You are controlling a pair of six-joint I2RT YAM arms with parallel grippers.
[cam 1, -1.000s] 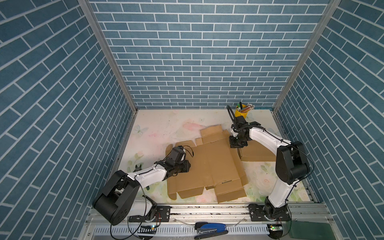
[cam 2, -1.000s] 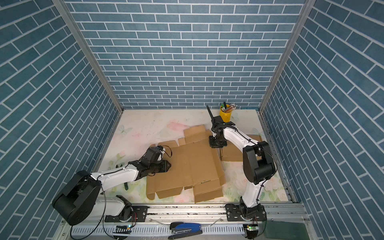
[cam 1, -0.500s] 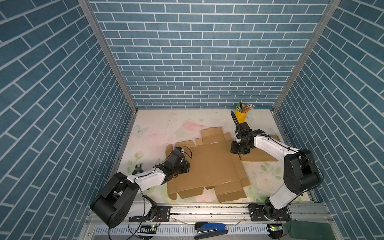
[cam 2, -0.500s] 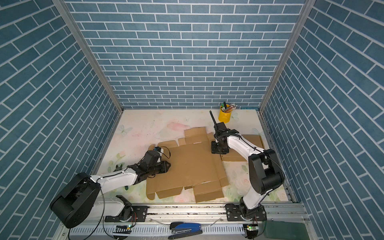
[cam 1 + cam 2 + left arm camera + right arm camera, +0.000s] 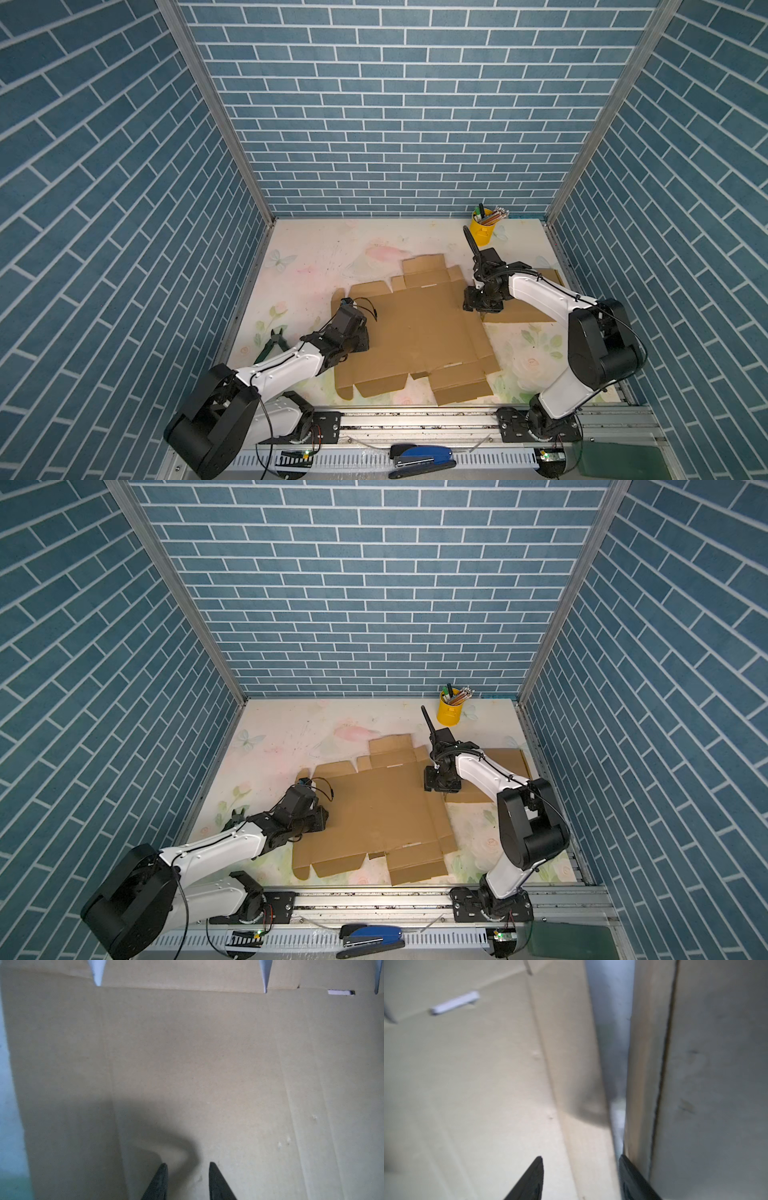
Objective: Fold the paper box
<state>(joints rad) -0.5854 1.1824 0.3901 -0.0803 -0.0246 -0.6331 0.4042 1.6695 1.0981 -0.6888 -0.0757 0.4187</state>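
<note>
At the far left one pair of green-handled pliers (image 5: 271, 345) lies on the pale, flower-printed bench (image 5: 332, 249). Beside it the white-and-black left arm stretches low from its base, its wrist over the left edge of the flat brown cardboard box blank (image 5: 419, 332). In the left wrist view the left claw (image 5: 187, 1166) shows two dark tapered fingers (image 5: 160, 1180) a narrow gap apart with only bare cardboard between them, so it holds nothing. The blank is matte and creased, with notched flaps at the back and front. It lies unfolded in the middle of the bench. One blue-and-black stapler (image 5: 422, 456) lies in front of it, off the bench by the base rail. The right arm has its elbow raised, and its forearm slopes down and inward to the blank's right edge. The right claw (image 5: 581, 1160) stands wide open and straddles the blank's narrow edge strip without clamping it. One of its fingers sits in the slit between the blank and a second plain brown cardboard sheet (image 5: 519, 316), which lies flat under the forearm. In the back right corner stands one yellow cylindrical cup (image 5: 483, 233) full of pencils. In all there are two arms and two cardboard pieces.
</note>
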